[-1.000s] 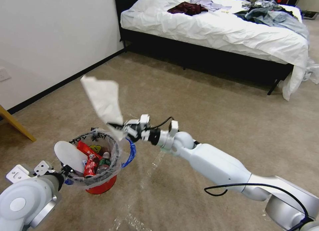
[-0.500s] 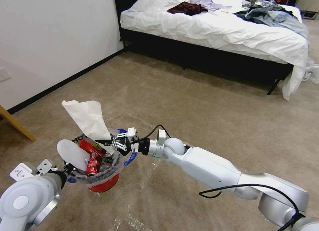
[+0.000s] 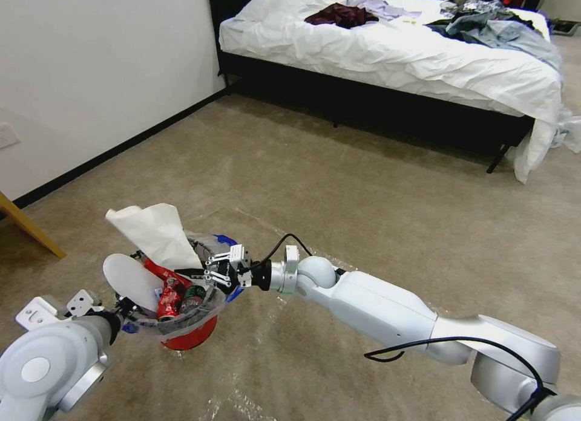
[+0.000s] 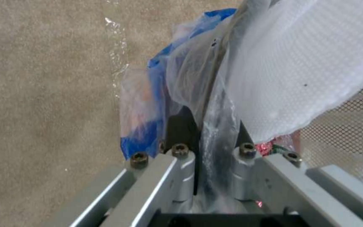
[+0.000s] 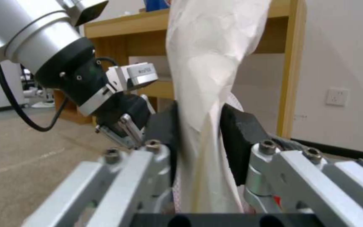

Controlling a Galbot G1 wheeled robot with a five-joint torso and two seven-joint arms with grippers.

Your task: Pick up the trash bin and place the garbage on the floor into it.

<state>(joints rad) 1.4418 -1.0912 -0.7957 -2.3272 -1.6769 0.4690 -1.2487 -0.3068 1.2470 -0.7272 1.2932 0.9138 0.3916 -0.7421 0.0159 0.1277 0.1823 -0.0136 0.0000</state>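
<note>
Releasing risk: you are letting go of a large sheet of white paper [image 3: 151, 233] over the trash bin [image 3: 181, 312], and most of the sheet stands above the rim. As you let go from here, the paper could tip over the rim toward 10 o'clock and land back on the floor [image 3: 363, 185].
Cause: only the lower tip of the sheet sits inside the bin mouth; the bin is already well filled with a white slipper [image 3: 127, 282], red wrappers [image 3: 166, 300] and a small bottle [image 3: 192, 295].
Second risk: the bin hangs from one pinch on its rim and liner. Pushing the paper down hard could tilt the bin or pull the liner [image 4: 181, 78] free.
Snag risk: the right fingers sit just beside the blue bag handle [image 3: 233, 285]; you could catch it on the way out.
Right gripper [image 3: 192, 271]: at 3 o'clock of the bin mouth, just over the rim. The pads [image 5: 240, 138] are opening, letting go of the folded lower end of the paper.
Left gripper [image 4: 211, 148]: at 8 o'clock of the bin. The jaws are pressed together on the bin's rim and liner, carrying the bin clear of the carpet.
Trash bin location: in the head view, low at 8 o'clock, between the two arms.
Floor: no other litter is visible on the carpet nearby.
</note>
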